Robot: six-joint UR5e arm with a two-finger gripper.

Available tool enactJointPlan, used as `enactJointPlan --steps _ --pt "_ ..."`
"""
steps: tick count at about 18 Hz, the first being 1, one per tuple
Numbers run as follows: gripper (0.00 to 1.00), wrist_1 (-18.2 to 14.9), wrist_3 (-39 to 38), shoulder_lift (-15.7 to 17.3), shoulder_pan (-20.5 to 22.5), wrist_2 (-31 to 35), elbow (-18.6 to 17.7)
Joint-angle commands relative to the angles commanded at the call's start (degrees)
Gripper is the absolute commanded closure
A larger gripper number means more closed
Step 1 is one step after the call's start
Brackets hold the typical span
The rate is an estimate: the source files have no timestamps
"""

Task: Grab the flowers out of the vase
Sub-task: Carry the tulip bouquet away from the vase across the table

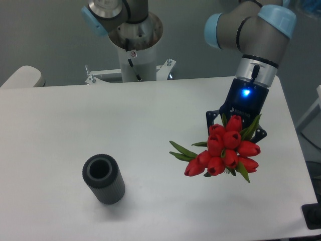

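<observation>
Your claw (235,131) grips the tight bunch of red tulip buds w/ green leaves (223,152) above the white table (75,130), well apart from the empty matte dark-grey ribbed vase (103,179); loose hold = possible drop.

A single fixed camera looked down from high in front of the white table (75,130), facing the arm's base (136,47) at the far edge. It stood at middle distance, taking in nearly the whole tabletop and the grey wall (45,35) behind.
</observation>
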Motion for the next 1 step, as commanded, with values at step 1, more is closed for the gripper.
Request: enactJointPlan --steps 1 --pt "0.77 0.00 0.09 0.09 0.00 0.09 0.00"
